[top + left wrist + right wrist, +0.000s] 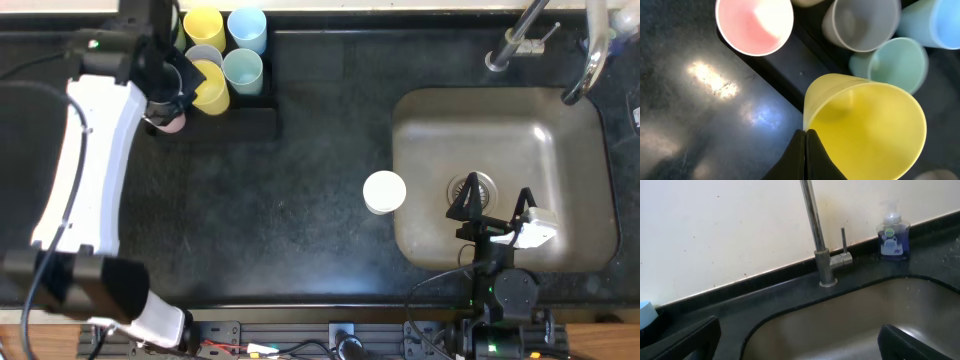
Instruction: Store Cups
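My left gripper (805, 134) is shut on the rim of a yellow cup (865, 130), held tilted over the black tray (250, 122) at the counter's back left. In the tray stand a grey cup (862, 22), a teal cup (895, 62), a blue cup (935, 22) and a second yellow cup (203, 25). A pink cup (754, 25) stands at the tray's left edge. A white cup (384, 192) sits alone on the counter beside the sink. My right gripper (490, 205) hangs open above the sink basin, with nothing between its fingers.
The steel sink (420, 110) takes up the right side, with a faucet (815, 230) and a soap bottle (894, 235) behind it against the wall. Dark counter (300, 230) stretches between the tray and the sink.
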